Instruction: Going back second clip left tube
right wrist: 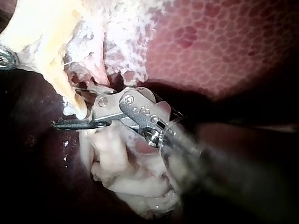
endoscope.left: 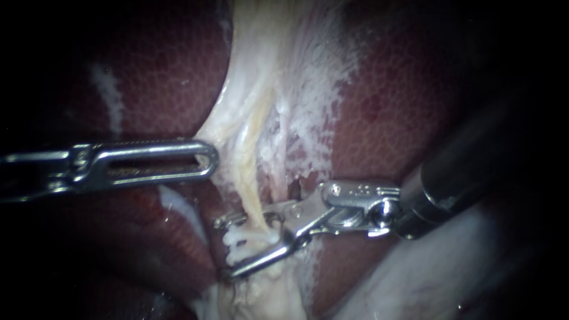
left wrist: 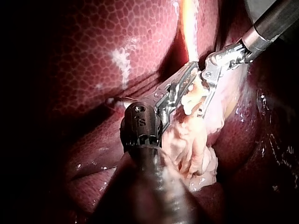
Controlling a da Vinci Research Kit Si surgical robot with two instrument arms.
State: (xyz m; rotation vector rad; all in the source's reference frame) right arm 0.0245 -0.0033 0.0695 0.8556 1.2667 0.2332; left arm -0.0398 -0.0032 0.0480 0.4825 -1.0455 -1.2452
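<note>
Running nearly upright down the endoscope view, the pale yellow left tube ends at a white ridged clip lying across it. The right instrument straddles both, jaws parted and gripping nothing. The left instrument is clamped on pale tissue beside the tube.

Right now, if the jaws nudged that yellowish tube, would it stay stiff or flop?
Probably floppy: the tube is a thin, curving strand. Likely slippery: the liver beside it glistens wet. Perhaps fragile: slimmer than the right instrument.
</note>
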